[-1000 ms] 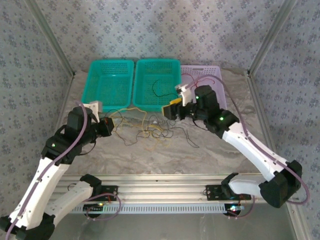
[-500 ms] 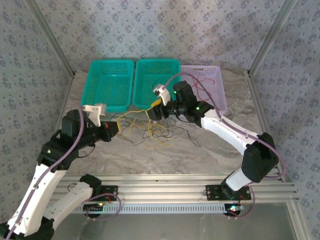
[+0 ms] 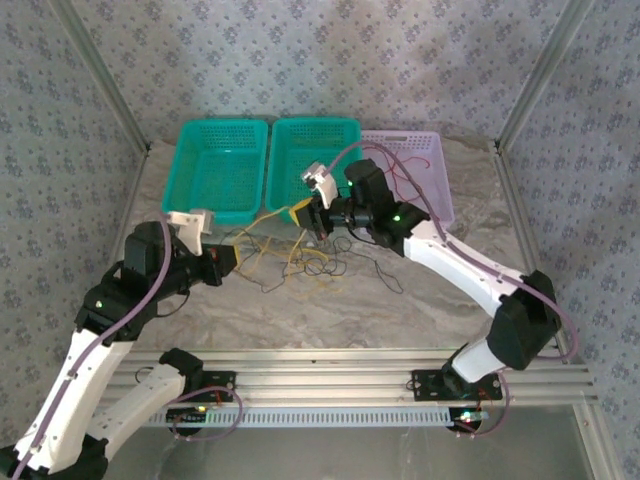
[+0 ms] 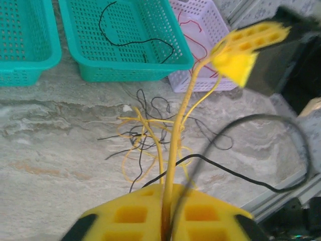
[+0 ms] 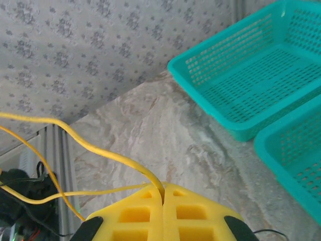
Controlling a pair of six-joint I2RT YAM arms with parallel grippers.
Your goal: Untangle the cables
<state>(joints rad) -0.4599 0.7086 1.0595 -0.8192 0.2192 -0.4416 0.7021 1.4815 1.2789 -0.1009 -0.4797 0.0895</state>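
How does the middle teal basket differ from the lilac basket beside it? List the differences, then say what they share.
Colour: the middle teal basket is green-blue, while the lilac basket is pale purple.
Contents: the middle teal basket holds a black cable, while the lilac basket holds a red cable.
Shared: both are perforated, rectangular and open-topped, and they stand side by side in one row.

Two teal baskets (image 3: 222, 175), lilac basket (image 3: 430, 190)

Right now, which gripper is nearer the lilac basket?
Right. The right gripper hangs just left of the lilac basket, at the middle teal basket's front edge; the left gripper is farther left, beyond the cable tangle.
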